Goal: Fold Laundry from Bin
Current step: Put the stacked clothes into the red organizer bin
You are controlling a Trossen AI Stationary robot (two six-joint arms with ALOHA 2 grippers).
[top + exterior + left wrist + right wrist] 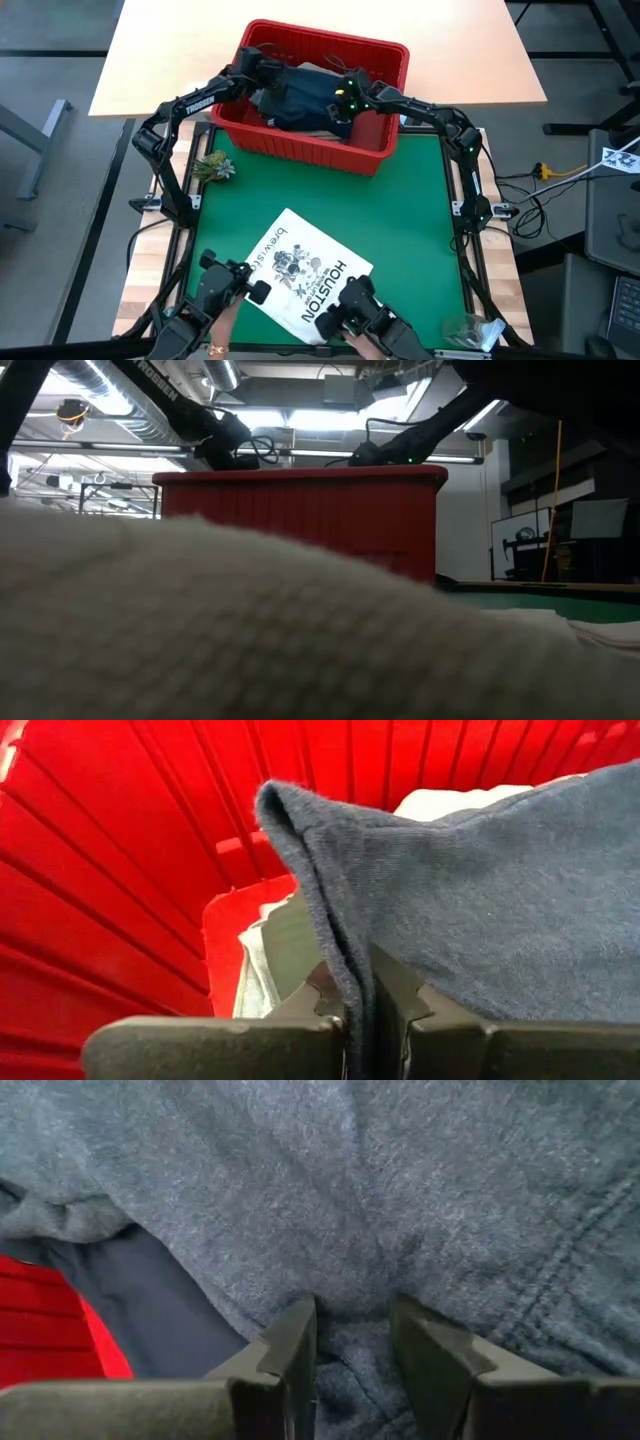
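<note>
While both arms reach into the red bin (322, 148), the task stands at its opening stage: a dark blue garment (305, 100) lies inside the bin, with pale cloth (262, 955) beneath it, and nothing folded is visible. Left gripper (357, 1010), at the bin's left end: jaws clamped together on a thin raised fold of the blue garment. Right gripper (352, 1342), at the bin's right end: jaws part-way apart, over the same fabric, not closed on it. A white tote bag (305, 270) lies on the green counter (400, 220), well apart from the bin. Lifting out, spreading and folding remain.
</note>
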